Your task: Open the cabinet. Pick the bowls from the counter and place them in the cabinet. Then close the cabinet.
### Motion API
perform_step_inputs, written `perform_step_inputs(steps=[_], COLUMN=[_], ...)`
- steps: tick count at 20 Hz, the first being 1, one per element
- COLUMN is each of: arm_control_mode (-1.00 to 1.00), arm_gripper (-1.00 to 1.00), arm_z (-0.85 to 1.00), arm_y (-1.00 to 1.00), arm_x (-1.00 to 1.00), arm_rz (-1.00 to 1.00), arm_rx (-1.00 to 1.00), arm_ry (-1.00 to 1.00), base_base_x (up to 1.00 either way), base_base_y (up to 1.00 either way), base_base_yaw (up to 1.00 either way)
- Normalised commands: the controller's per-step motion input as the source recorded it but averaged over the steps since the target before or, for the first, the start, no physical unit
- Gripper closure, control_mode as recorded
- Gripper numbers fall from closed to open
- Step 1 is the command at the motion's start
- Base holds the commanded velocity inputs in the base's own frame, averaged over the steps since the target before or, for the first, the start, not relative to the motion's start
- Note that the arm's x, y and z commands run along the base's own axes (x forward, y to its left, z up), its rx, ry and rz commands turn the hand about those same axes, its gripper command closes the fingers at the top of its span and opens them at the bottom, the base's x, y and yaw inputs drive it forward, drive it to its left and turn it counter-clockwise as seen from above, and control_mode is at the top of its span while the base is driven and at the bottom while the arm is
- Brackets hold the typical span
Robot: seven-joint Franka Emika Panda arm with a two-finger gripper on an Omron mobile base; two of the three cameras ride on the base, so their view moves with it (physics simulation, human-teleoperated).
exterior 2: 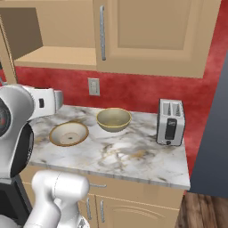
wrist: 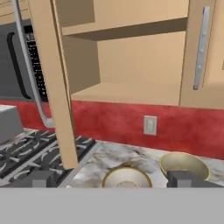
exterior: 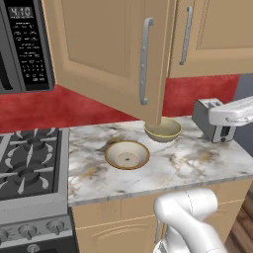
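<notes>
The cabinet (wrist: 131,61) has its left door (exterior: 108,49) swung wide open; the right door (wrist: 203,52) is shut. Its inner shelf (wrist: 127,29) and floor are bare. On the counter (exterior: 197,163) lie both bowls: the wide shallow bowl (exterior: 127,154) nearer the front, the deeper bowl (exterior: 162,129) behind it, just under the open door's corner. The hand view has the shallow bowl (wrist: 126,178) and the deeper bowl (wrist: 183,164) low in the frame. My gripper (wrist: 111,179) is open with nothing between its fingertips (wrist: 39,178), back from the cabinet and above the counter's front.
A black gas stove (exterior: 29,163) adjoins the counter on the left, with a microwave (exterior: 24,44) above it. A grey toaster (exterior 2: 170,121) stands at the counter's right end. The open door juts out over the counter. An outlet (exterior 2: 93,86) is on the red wall.
</notes>
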Motion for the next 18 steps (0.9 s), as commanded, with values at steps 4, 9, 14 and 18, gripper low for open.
perform_step_inputs(steps=[4,9,14,18], arm_control_mode=[-1.00,-1.00,-1.00,-1.00], arm_gripper=[-1.00,-1.00,-1.00,-1.00], arm_z=[0.00,0.00,0.01,0.00], arm_y=[0.00,0.00,0.00,0.00], arm_x=[0.16,0.29,0.38,0.34], arm_rz=[0.00,0.00,0.04,0.08], arm_rx=[0.01,0.05,0.06,0.07], arm_ry=[0.00,0.02,0.06,0.05], base_base_x=[0.00,0.00,0.00,0.00], base_base_y=[0.00,0.00,0.00,0.00], base_base_yaw=[0.00,0.00,0.00,0.00])
